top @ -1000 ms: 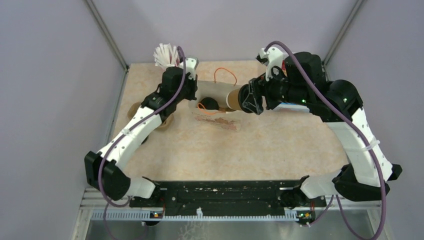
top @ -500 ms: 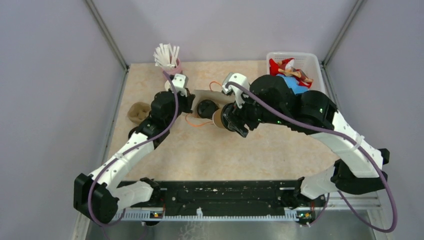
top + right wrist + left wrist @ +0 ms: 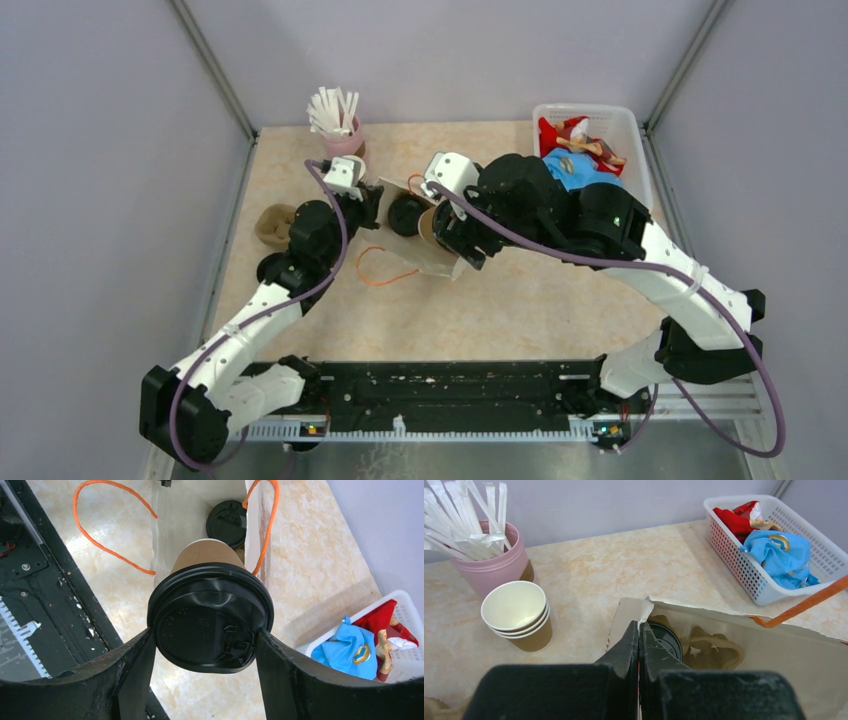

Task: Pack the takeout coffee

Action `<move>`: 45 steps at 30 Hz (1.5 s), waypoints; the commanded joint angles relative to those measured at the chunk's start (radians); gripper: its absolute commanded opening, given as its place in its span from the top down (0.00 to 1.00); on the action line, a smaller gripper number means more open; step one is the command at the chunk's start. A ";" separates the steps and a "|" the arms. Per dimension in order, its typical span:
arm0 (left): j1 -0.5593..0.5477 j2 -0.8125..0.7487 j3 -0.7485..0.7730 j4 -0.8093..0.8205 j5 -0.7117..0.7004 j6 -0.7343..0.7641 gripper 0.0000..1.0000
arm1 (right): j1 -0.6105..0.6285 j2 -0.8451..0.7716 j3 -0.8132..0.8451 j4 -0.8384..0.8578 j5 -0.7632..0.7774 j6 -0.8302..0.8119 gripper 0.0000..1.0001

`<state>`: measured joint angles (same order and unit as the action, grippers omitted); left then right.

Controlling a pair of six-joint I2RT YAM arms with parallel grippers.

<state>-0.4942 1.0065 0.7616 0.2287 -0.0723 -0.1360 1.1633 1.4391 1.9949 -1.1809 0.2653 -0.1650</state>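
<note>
My right gripper (image 3: 205, 636) is shut on a brown paper coffee cup with a black lid (image 3: 210, 615), gripped at the lid, held over the open mouth of the paper bag (image 3: 180, 520). A second lidded coffee cup (image 3: 227, 522) stands inside the bag. In the top view the held cup (image 3: 430, 222) is at the bag's opening (image 3: 425, 255), beside the cup inside it (image 3: 405, 213). My left gripper (image 3: 639, 629) is shut on the bag's rim (image 3: 631, 611) and holds it open. The black lid (image 3: 666, 639) shows just behind its fingers.
A stack of lidless brown cups (image 3: 519, 612) and a pink cup of white straws (image 3: 494, 565) stand left of the bag. A white basket of cloths (image 3: 590, 140) sits at the back right. The bag's orange handles (image 3: 380, 268) stick out from its rim.
My right arm has swung left and brought the lidded cup to the bag's mouth. My left arm has drawn back toward the near left, and the bag it holds has shifted.
</note>
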 commanded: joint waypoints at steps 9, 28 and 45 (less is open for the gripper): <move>-0.005 -0.035 -0.014 0.089 -0.002 -0.043 1.00 | 0.067 -0.022 -0.003 0.010 -0.111 0.041 0.36; -0.005 -0.058 0.000 0.024 0.013 -0.066 1.00 | 0.068 0.236 0.088 -0.063 0.221 -0.008 0.36; -0.006 -0.075 0.007 -0.013 0.013 -0.087 1.00 | 0.069 0.253 -0.097 0.077 0.216 -0.328 0.35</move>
<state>-0.4942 0.9512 0.7368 0.1738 -0.0711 -0.2073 1.2240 1.6859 1.9232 -1.1812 0.4580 -0.4049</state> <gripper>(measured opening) 0.006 0.659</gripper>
